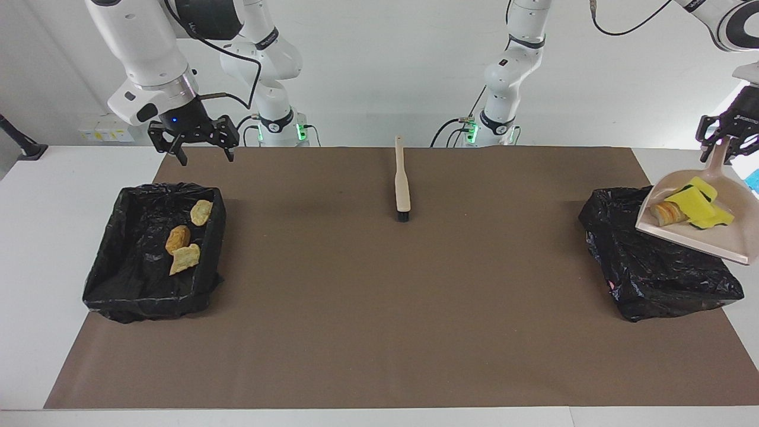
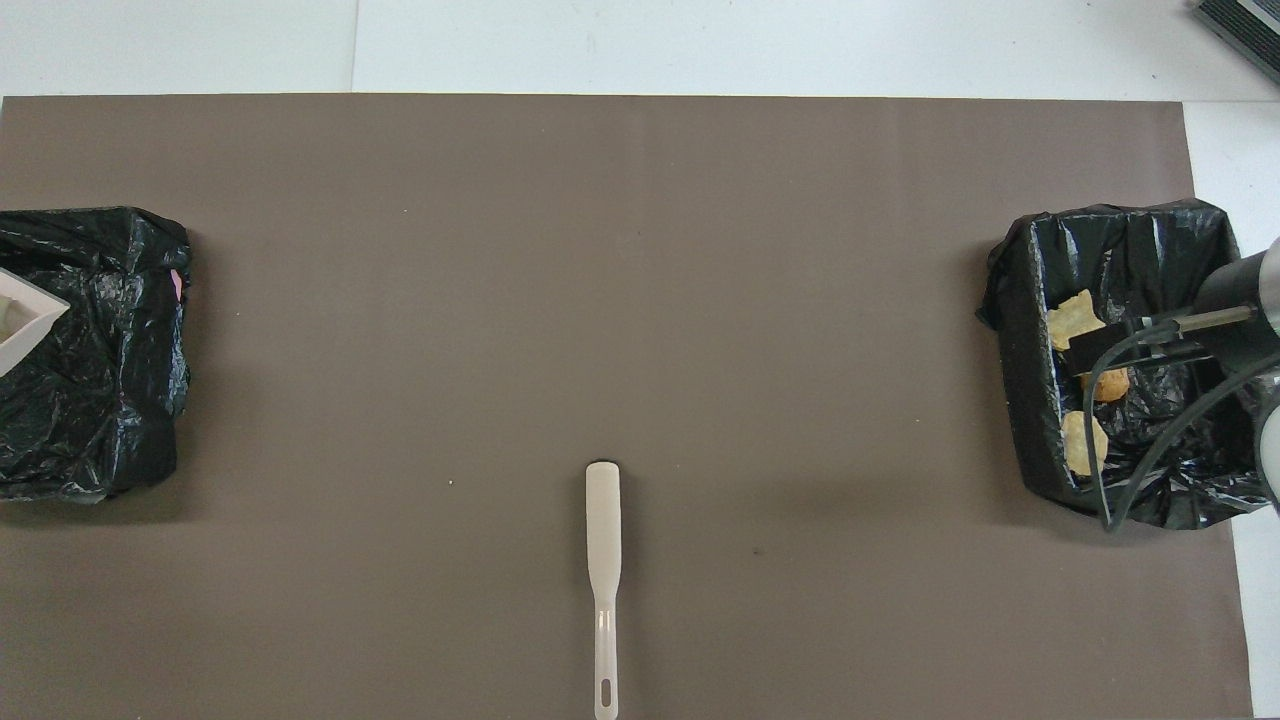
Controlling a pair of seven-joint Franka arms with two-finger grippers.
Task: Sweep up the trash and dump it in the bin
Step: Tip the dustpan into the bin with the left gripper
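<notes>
Trash rides in the dustpan: yellow sponge pieces and one tan bread-like chunk, bunched near the pan's lower lip. The pan hangs tilted over the bin at the left arm's end of the desk, its lip above the black liner. The left pincer is clamped on the pan's upright handle. Three more bread-like chunks already lie in the bin at the right arm's end.

The main risk is the aim of the tip. This bin's liner looks crumpled and collapsed (no open mouth is plain in either view), so scraps sliding off the lip could bounce off the plastic onto the brown mat. The pan also overhangs the bin's outer edge, so a sideways roll could shed the light sponge pieces off the desk altogether. A thin handle held by two fingers may twist as the load shifts.

The right pincer, fingers apart and empty, waits above the other bin's rim. The brush lies on the mat between the bins, untouched.
</notes>
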